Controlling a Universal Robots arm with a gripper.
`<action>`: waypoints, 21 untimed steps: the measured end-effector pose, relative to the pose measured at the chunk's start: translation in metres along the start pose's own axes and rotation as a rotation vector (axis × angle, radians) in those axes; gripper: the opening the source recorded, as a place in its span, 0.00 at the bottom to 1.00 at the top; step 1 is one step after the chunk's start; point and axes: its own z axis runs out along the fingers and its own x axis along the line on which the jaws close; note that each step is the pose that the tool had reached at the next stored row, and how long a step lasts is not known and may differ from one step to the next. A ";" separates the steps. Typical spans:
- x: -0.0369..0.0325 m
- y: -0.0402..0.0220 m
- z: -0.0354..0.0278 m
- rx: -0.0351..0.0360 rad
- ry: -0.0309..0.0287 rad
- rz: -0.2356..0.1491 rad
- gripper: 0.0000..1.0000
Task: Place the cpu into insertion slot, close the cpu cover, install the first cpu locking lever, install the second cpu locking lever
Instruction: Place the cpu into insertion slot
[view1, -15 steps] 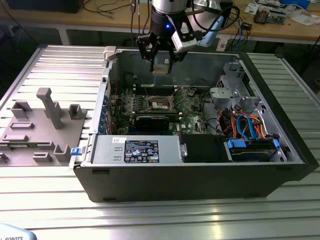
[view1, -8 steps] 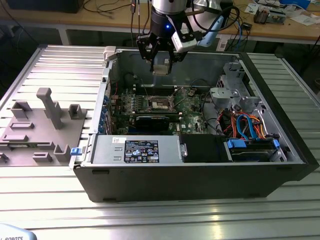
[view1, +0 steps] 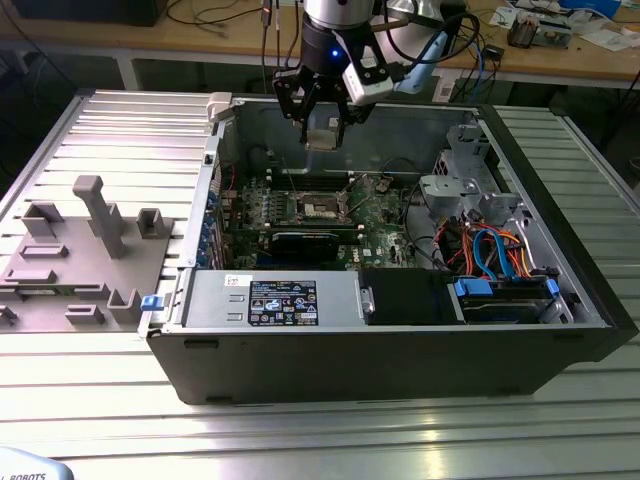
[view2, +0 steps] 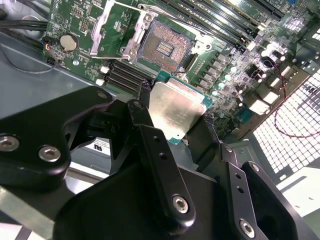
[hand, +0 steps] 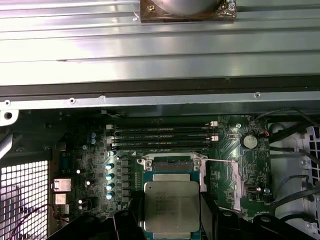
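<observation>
"Where is the cpu (view1: 323, 136)?"

"Up in the air, in the gripper (view1: 324, 128), over the far part of the open computer case (view1: 400, 345) in the exterior view."

"Is the hand really grasping it?"

"Yes. In both wrist views the two black fingers (view2: 142, 112) pinch the chip by opposite edges, with its dull silver top flat between them."

"And the insertion slot (view2: 162, 47)?"

"It sits on the green motherboard (view1: 385, 215) below the chip and well apart from it, with its dark centre uncovered. The cpu cover (view2: 102, 24) is swung open beside it."

"What lies around it?"

"Long memory slots (hand: 160, 135) run just beside the socket. The case rests on a slatted metal table (view1: 100, 400), and a grey moulded fixture (view1: 80, 260) stands on the exterior view's left."
</observation>
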 end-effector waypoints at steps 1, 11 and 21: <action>0.0000 0.0000 0.0000 -0.0001 -0.0001 0.002 0.55; 0.0000 0.0000 0.0002 -0.0003 -0.0013 0.014 0.55; 0.0000 -0.0001 0.0006 -0.0005 -0.0023 0.025 0.55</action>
